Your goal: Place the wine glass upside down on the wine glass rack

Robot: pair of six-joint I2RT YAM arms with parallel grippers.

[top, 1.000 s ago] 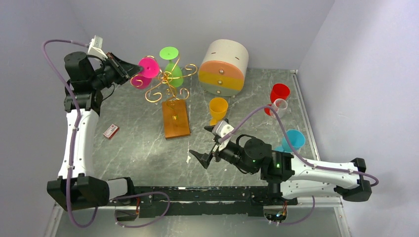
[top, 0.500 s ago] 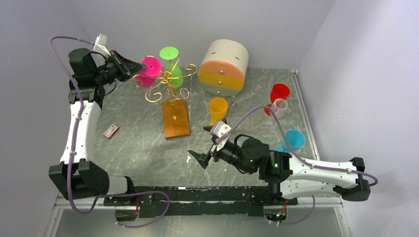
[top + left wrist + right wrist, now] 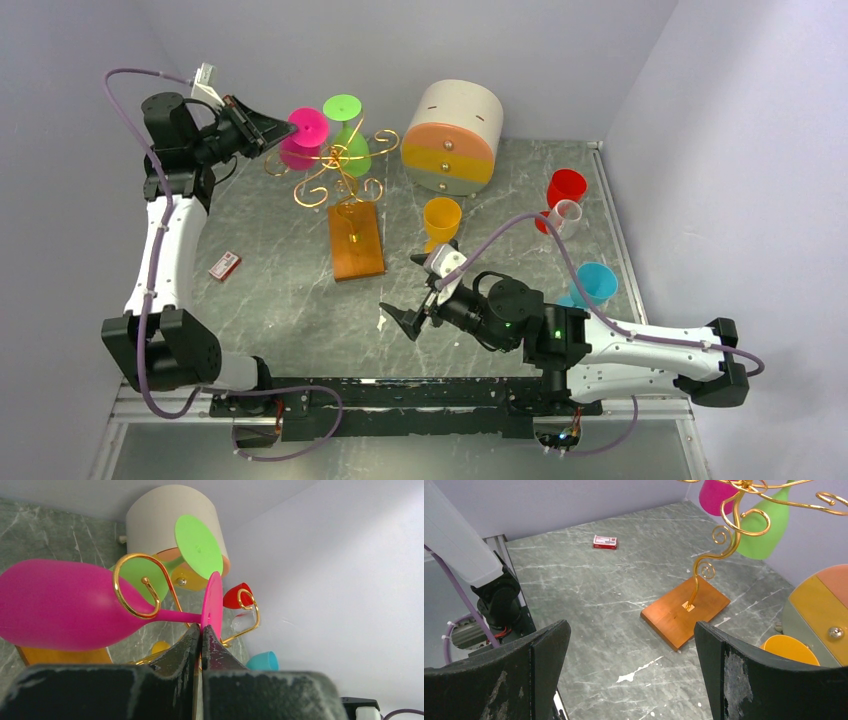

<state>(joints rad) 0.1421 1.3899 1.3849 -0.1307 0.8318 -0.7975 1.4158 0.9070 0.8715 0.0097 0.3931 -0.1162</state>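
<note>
The pink wine glass [image 3: 300, 140] hangs foot-up at the left side of the gold wire wine glass rack [image 3: 340, 165], which stands on a brown wooden base [image 3: 356, 242]. My left gripper [image 3: 272, 125] is shut on the rim of the glass's foot. In the left wrist view the pink glass [image 3: 60, 605] has its stem inside a gold scroll arm [image 3: 132, 587], and the left gripper [image 3: 201, 630] pinches the pink foot. A green wine glass [image 3: 350, 150] hangs upside down on the rack. My right gripper [image 3: 415, 320] is open and empty, well above the table in front of the base [image 3: 685, 610].
A round cream drawer box [image 3: 453, 135] stands right of the rack. An orange cup [image 3: 441, 222] is near the base, red [image 3: 565, 187], clear and blue [image 3: 597, 283] cups at the right. A small red box [image 3: 225, 265] lies at the left.
My left gripper has moved the pink glass only slightly, at about the same height, and it is still at the rack. The right arm has barely moved.
</note>
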